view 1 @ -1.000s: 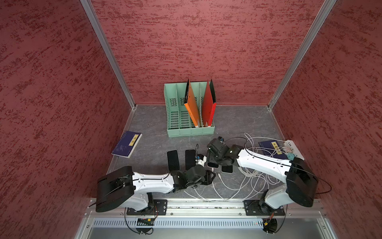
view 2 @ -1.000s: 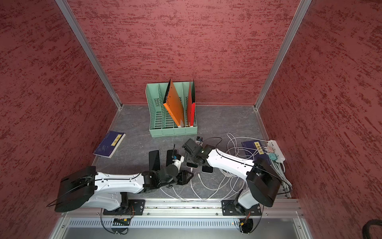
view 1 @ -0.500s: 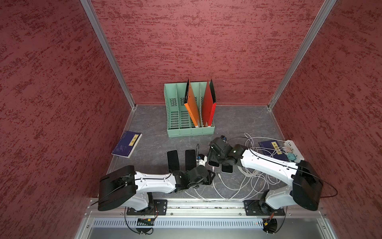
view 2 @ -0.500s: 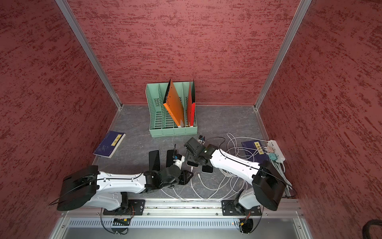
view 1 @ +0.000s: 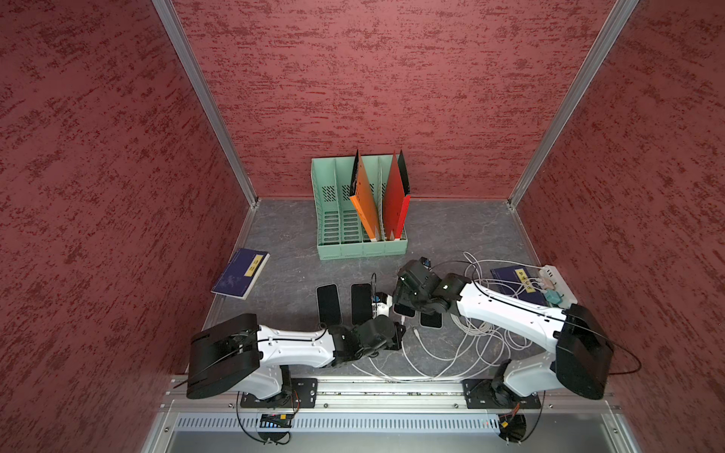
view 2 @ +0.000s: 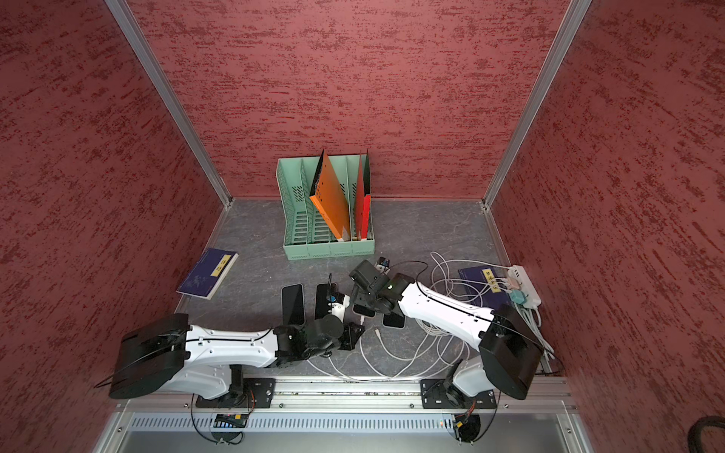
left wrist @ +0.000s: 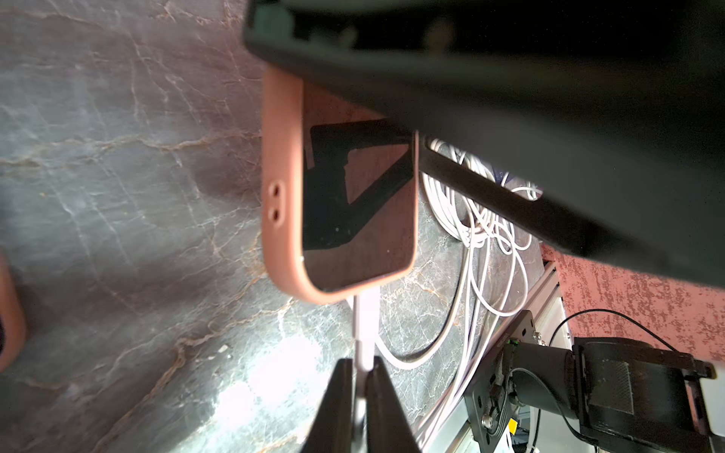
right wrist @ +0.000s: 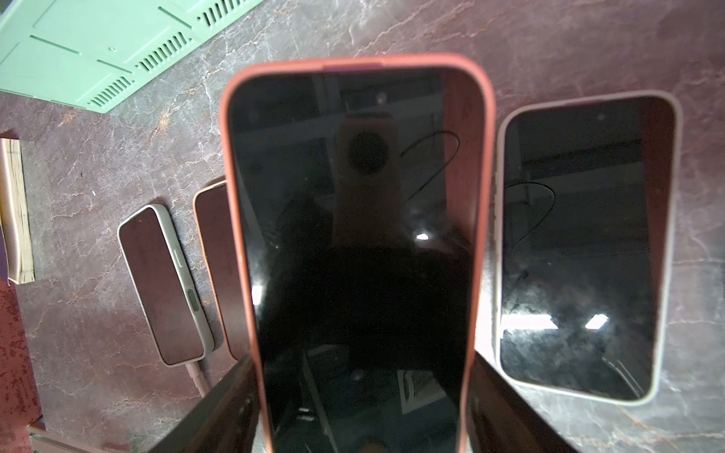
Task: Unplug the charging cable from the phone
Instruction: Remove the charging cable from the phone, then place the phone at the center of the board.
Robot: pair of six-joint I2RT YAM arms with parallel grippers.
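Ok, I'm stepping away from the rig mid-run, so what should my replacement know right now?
Left end effector: shut on the charging cable, just behind its plug.
Right end effector: clamped across the sides of the coral-cased phone, steadying it.
Done: both grips look set.
Left: the plug appears seated in the phone's port. Pull the cable straight out, then release both.

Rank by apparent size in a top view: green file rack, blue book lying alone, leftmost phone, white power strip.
1. green file rack
2. blue book
3. leftmost phone and white power strip look about alike; unranked.
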